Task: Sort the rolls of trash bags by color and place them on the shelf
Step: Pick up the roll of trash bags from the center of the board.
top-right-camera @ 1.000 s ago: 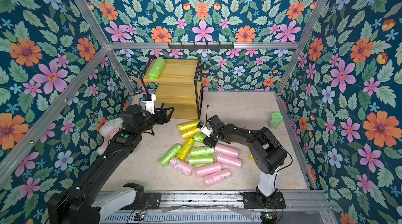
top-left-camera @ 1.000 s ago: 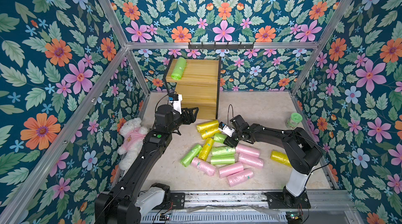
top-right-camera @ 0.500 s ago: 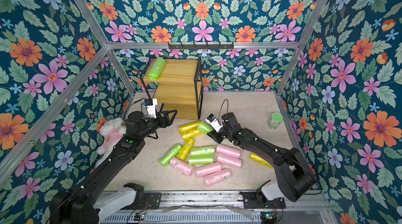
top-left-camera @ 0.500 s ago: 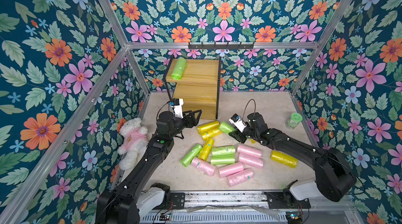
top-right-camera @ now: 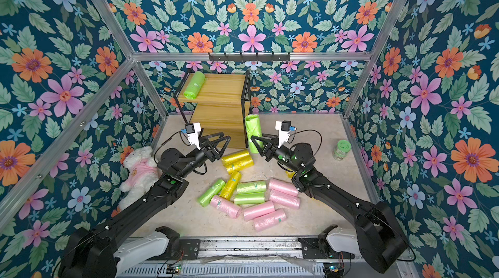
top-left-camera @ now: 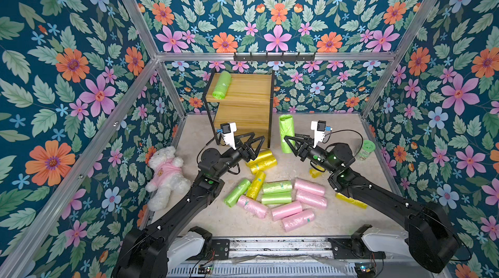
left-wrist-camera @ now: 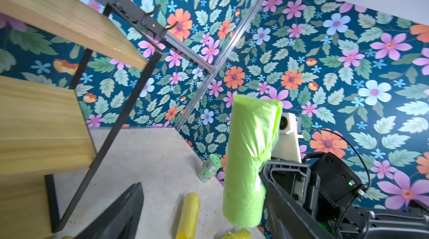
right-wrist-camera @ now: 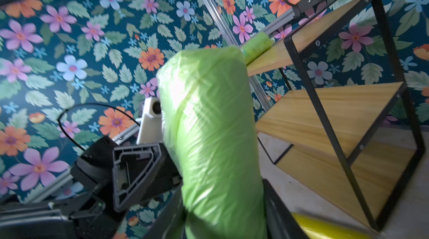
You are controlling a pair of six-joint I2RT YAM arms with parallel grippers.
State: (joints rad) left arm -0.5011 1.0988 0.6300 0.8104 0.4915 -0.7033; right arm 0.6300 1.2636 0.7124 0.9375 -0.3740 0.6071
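Note:
My right gripper [top-left-camera: 289,141] is shut on a lime green roll [top-left-camera: 286,130], held upright above the floor just right of the shelf [top-left-camera: 248,106]. In the right wrist view that roll [right-wrist-camera: 213,133] fills the middle, with a finger [right-wrist-camera: 278,210] on each side of it. My left gripper [top-left-camera: 258,138] stands open and empty, facing the roll from a short way off. The left wrist view shows the roll [left-wrist-camera: 249,161] ahead. Another green roll [top-left-camera: 222,89] lies on the top board. Yellow [top-left-camera: 260,159], green [top-left-camera: 276,192] and pink [top-left-camera: 297,210] rolls lie in a pile on the floor.
A white teddy bear [top-left-camera: 166,175] lies at the left wall. A green-lidded jar [top-left-camera: 365,149] stands near the right wall. A black hook rail [top-left-camera: 274,57] hangs above the shelf. Two more yellow rolls [top-left-camera: 351,200] lie under my right arm.
My right gripper closed on a green roll in the pile, then lifted it upright toward the shelf. My left gripper swung right toward it and opened wider.

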